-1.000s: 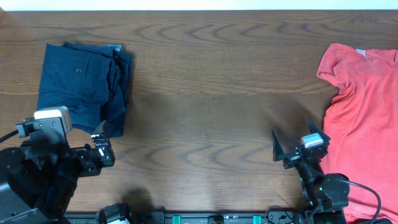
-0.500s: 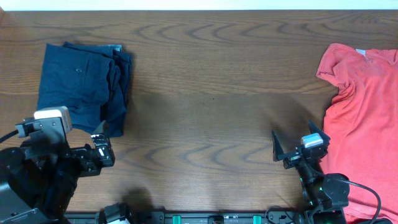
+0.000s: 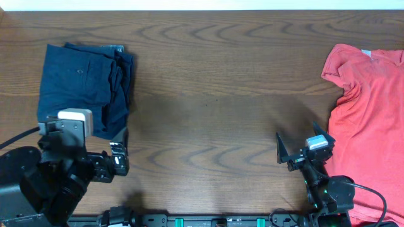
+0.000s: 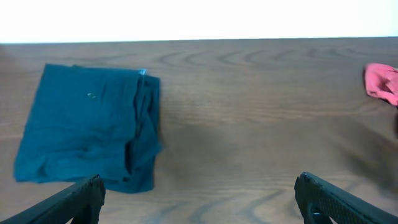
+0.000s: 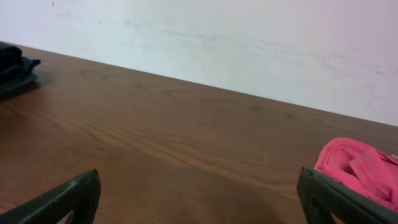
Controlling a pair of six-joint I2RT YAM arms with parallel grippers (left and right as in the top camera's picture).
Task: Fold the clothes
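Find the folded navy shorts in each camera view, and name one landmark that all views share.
Overhead: folded navy shorts, upper left.
Left wrist: folded navy shorts, left of centre.
Right wrist: folded navy shorts, a dark sliver at the far left edge.
Shared landmark: red shirt, on the right in every view.

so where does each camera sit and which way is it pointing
overhead: fixed above the table, looking straight down; left arm and right arm show at the bottom edge.
left wrist: on the left arm, facing across the table at the folded navy clothes; the open left end effector frames the bottom corners.
right wrist: near table height, facing across to the wall; open right end effector, red shirt on the right.
shared: both wrist views catch the navy clothes and the red shirt.
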